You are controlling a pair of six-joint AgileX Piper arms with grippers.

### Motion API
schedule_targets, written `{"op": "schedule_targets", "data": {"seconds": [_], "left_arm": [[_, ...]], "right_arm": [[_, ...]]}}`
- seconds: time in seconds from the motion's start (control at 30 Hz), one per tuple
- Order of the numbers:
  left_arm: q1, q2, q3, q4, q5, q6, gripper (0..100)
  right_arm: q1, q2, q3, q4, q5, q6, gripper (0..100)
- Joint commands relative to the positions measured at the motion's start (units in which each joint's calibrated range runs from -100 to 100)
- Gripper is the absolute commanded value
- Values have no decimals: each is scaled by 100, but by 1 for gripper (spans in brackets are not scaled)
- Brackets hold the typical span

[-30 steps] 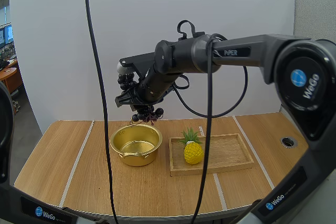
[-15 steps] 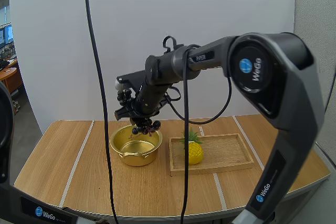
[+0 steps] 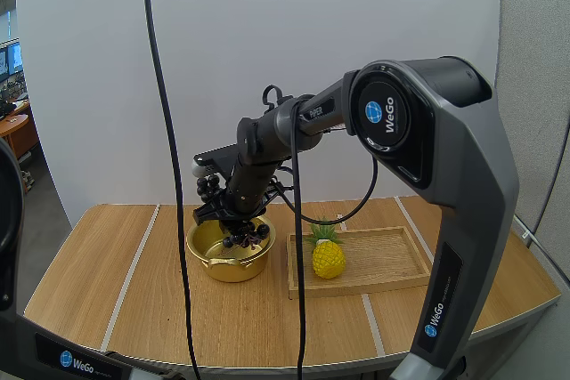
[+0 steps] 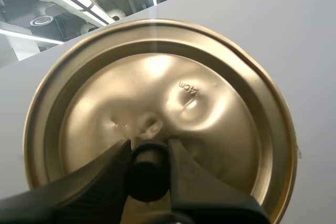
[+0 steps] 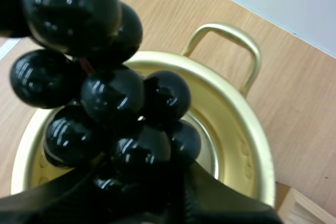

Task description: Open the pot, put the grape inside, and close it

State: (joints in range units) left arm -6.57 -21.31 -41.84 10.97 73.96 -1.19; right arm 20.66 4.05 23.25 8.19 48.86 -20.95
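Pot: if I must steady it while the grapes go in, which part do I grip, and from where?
Grip the loop handle on the pot's near side, coming down from above. It juts out from the rim with an open gap, while the right gripper with the grapes hangs over the bowl.

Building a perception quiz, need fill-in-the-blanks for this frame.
The right hand holds the ____ over the open pot.
The left hand pinches the lid by its ____.
The pineapple stands on the wooden ____.
Missing words: grapes; knob; tray.
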Motion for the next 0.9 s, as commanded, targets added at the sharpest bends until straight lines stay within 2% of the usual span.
{"op": "schedule_targets", "data": {"seconds": [0.0, 0.5, 0.87], "left_arm": [[6, -36, -38, 79, -251, -54, 0], [6, -36, -38, 79, -251, -54, 0], [6, -36, -38, 79, -251, -54, 0]], "right_arm": [[9, 65, -41, 11, -130, -33, 0], [9, 785, -41, -19, -123, -33, 0], [9, 944, -41, -33, 385, -33, 0]]}}
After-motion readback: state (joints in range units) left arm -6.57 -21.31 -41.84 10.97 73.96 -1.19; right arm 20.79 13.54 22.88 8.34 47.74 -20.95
